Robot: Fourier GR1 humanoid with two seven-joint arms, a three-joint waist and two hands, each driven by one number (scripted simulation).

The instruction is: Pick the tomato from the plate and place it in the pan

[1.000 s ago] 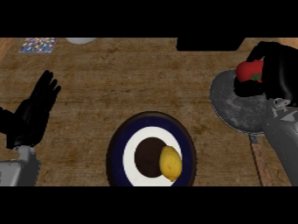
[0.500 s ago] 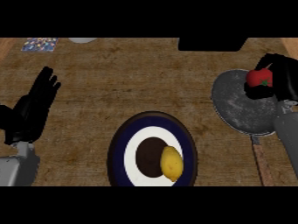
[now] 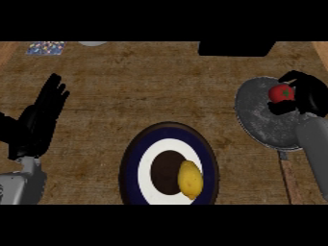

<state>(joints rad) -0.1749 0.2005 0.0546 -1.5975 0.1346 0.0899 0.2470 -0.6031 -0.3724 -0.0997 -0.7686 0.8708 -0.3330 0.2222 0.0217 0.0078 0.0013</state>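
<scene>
tomato (image 3: 281, 92) off plate (image 3: 132, 161), over pan (image 3: 262, 120), clasped in curled fingers (image 3: 281, 109) of right hand (image 3: 309, 96). pickup and carry done; only release left, seemingly. left hand (image 3: 35, 122) at view's left, straight-fingered, holding nothing, resting.

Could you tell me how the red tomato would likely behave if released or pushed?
The tomato looks round and smooth, so it would probably roll across the pan if nudged. It looks small beside the right hand curled round it, so likely light.
</scene>
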